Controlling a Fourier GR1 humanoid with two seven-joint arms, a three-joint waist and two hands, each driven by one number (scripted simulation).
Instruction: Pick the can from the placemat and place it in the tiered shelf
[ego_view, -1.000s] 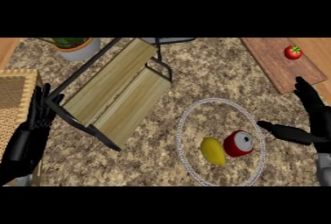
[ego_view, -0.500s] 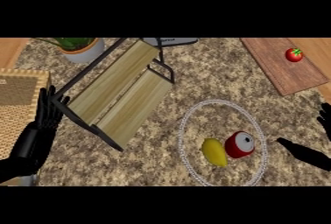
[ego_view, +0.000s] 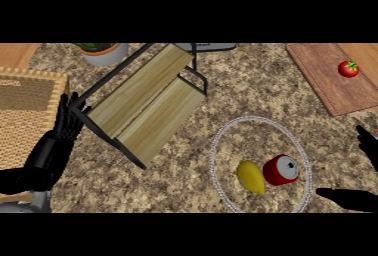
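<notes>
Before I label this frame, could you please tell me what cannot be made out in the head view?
- Right hand: mostly cut off by the right edge; only dark fingertips show, so its pose is unclear.
- Potted plant: cropped by the top edge.
- Grey object behind the tiered shelf: cropped, cannot be identified.
- Can on the placemat: label unreadable.
- Left hand: its forearm leaves the lower edge.

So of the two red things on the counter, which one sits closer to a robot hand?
The red can, lying beside the yellow fruit inside the round placemat. The right robot hand is just beside it; the tomato sits far off on the wooden board.
</notes>
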